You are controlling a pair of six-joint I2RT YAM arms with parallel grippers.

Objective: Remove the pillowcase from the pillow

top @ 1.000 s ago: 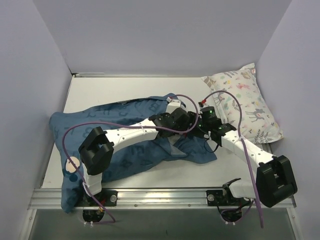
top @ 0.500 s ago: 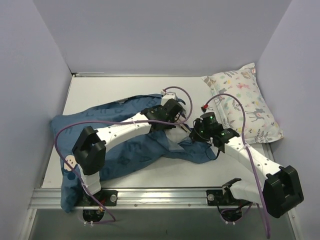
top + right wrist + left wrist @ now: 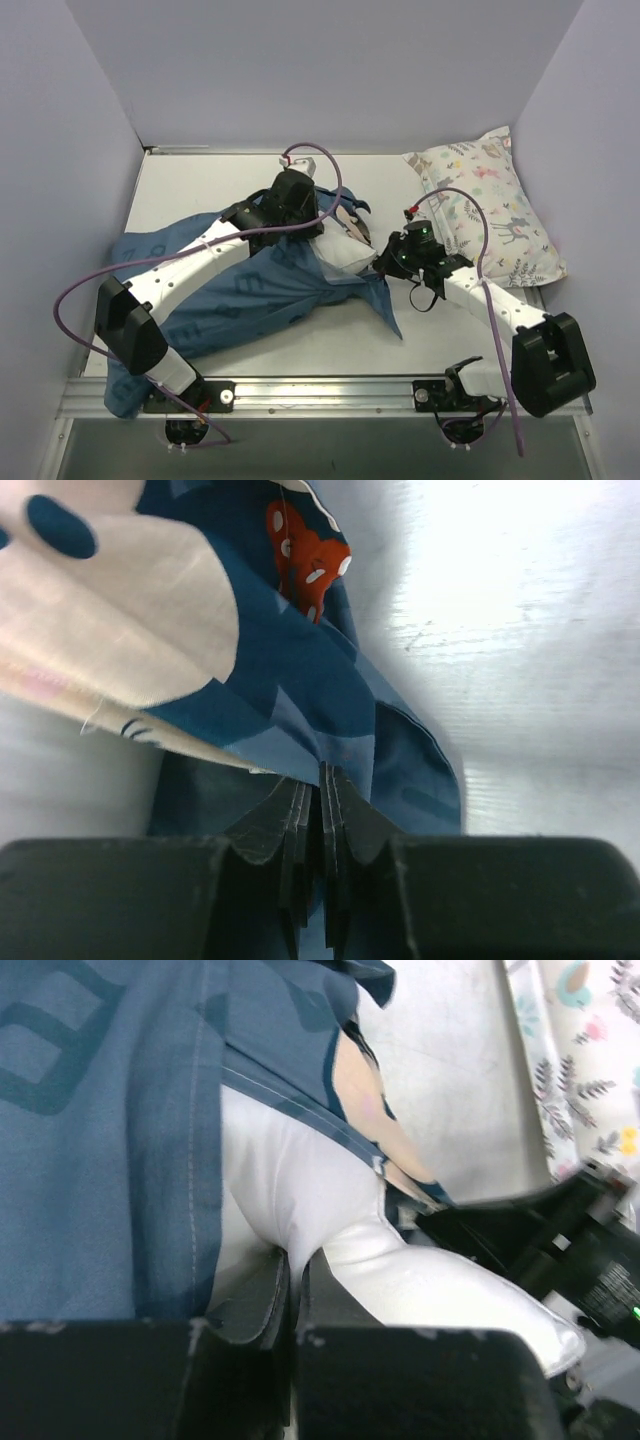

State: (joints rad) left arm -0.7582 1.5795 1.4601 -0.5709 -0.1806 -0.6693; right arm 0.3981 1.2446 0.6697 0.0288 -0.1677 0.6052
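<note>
The navy pillowcase (image 3: 250,295) lies across the left and middle of the table, its open end bunched toward the right. A white corner of the pillow (image 3: 338,252) sticks out of that opening. My left gripper (image 3: 352,228) is shut on a pinch of the pillow (image 3: 330,1200), its fingers (image 3: 297,1280) squeezing white fabric beside the pillowcase hem (image 3: 110,1110). My right gripper (image 3: 384,263) sits just right of the opening, shut on a fold of the pillowcase (image 3: 300,680); its jaws (image 3: 320,780) clamp navy cloth below a red polka-dot bow (image 3: 305,555).
A white pillow printed with pastel animals and leaves (image 3: 495,205) leans in the back right corner. Grey walls close in the table on three sides. A metal rail (image 3: 330,390) runs along the near edge by the arm bases.
My right gripper has closed on the pillowcase edge. My left arm has swung back and to the left with the pillow pinched, drawing a white corner out of the opening.
</note>
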